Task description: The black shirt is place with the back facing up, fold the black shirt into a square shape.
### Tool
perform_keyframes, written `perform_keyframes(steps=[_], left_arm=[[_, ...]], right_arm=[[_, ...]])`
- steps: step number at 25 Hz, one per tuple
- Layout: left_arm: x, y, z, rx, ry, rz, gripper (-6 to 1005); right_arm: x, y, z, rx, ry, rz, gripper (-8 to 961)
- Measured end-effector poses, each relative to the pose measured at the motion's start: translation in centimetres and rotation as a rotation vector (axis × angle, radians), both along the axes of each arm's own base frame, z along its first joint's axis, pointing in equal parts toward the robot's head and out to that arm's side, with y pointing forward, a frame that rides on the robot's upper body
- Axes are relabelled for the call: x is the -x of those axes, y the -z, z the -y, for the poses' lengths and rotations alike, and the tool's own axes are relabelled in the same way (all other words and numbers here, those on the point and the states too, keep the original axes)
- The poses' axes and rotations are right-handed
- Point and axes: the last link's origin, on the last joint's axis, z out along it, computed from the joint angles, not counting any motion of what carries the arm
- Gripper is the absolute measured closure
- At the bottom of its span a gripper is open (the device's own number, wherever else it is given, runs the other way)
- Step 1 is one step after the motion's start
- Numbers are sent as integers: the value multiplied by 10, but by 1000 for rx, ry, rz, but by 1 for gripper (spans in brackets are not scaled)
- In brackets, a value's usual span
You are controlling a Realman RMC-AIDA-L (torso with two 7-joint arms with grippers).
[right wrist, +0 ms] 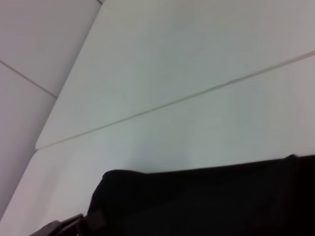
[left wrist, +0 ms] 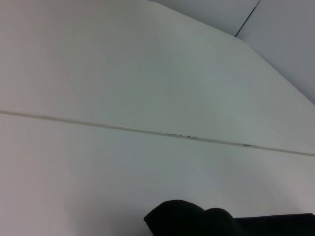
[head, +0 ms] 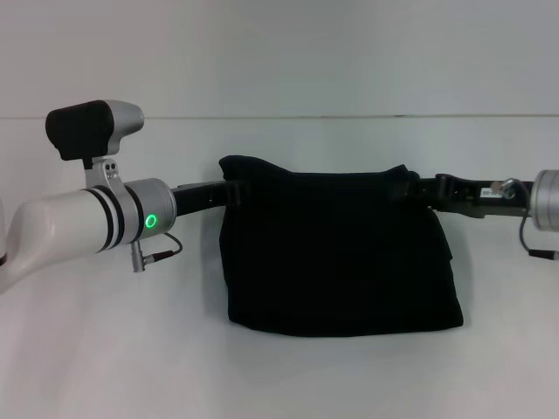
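Observation:
The black shirt [head: 336,253] lies folded into a broad, roughly square shape in the middle of the white table. Its far edge lies loosely between my two grippers, and its near edge rests on the table. My left gripper [head: 229,190] is at the far left corner, its tips buried in the fabric and closing on it. My right gripper [head: 419,188] is at the far right corner, still partly open. A rounded bulge of the shirt shows in the left wrist view [left wrist: 197,221]. A wider stretch of the shirt shows in the right wrist view [right wrist: 206,201].
The white table [head: 279,375] extends all around the shirt, with its far edge against a pale wall [head: 279,52]. A thin seam [left wrist: 147,131] crosses the surface behind the shirt.

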Motion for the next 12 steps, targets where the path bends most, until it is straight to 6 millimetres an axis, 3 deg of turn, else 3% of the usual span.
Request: perform_keyframes(steps=[6,12], left_arm=[[1,0,1,1,-1,-1,958],[-1,1,0,7,5,4,951]], right_arm=[[-2,-14,-1,-19,-34,7,436],[15,-10,0,-32,-166,-11,541]])
